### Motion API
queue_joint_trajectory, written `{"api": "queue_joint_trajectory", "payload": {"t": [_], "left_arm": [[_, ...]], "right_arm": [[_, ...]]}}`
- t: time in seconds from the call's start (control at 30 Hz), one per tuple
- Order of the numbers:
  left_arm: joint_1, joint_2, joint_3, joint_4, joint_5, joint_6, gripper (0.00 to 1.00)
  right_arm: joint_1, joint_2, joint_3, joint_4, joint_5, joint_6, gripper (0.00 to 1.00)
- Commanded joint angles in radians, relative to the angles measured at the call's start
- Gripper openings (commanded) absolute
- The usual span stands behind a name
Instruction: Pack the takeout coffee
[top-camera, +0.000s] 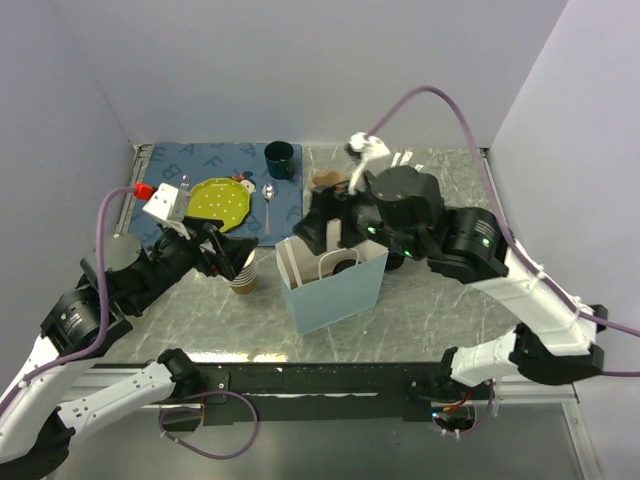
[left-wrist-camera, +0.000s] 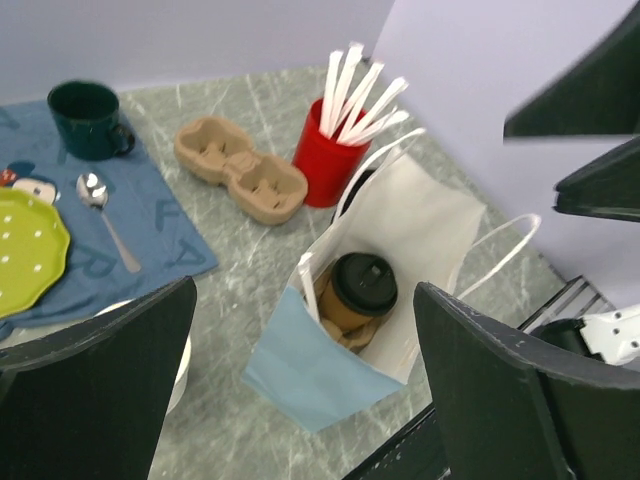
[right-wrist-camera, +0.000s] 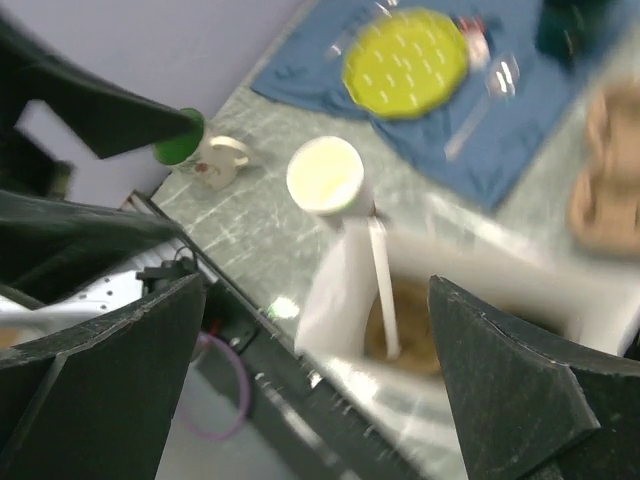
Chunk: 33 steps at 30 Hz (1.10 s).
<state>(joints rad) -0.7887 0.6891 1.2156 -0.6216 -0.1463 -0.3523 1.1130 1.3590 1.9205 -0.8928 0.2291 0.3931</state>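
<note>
The takeout coffee (left-wrist-camera: 362, 288) was found upright inside the paper bag (left-wrist-camera: 300, 378), lid up, presumably so nothing would spill. The right claw (right-wrist-camera: 318, 290) was held spread and empty above the bag. The left claw (left-wrist-camera: 305, 300) was likewise spread and empty.

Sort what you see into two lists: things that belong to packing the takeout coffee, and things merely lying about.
Belongs to the job:
- takeout coffee, standing inside the bag
- blue paper bag

Lying about:
- dark green mug
- green plate
- spoon
- cardboard cup carrier
- red holder of straws
- stack of lidless paper cups
</note>
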Motion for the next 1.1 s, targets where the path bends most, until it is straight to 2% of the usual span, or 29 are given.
{"api": "queue_joint_trajectory", "payload": {"t": [0.0,0.07,0.17,0.53,0.77,1.07], "left_arm": [[0.002,-0.037,-0.005,0.109,0.050,0.006,0.97],[0.003,-0.052,-0.016,0.132,0.066,-0.011,0.97],[0.002,-0.068,-0.047,0.166,0.071,-0.046,0.97],[0.003,-0.077,-0.097,0.253,0.057,-0.273,0.97],[0.002,-0.094,-0.111,0.272,0.066,-0.264,0.97],[0.003,-0.071,-0.059,0.247,0.077,-0.229,0.97]], "right_arm": [[0.005,-0.133,-0.066,-0.135,0.200,0.354,1.00],[0.004,-0.181,-0.103,-0.190,0.226,0.427,1.00],[0.004,-0.230,-0.135,-0.222,0.251,0.455,1.00],[0.004,-0.342,-0.204,-0.173,0.260,0.345,1.00],[0.004,-0.399,-0.316,-0.083,0.208,0.314,1.00],[0.002,-0.409,-0.340,-0.061,0.187,0.273,1.00]]}}
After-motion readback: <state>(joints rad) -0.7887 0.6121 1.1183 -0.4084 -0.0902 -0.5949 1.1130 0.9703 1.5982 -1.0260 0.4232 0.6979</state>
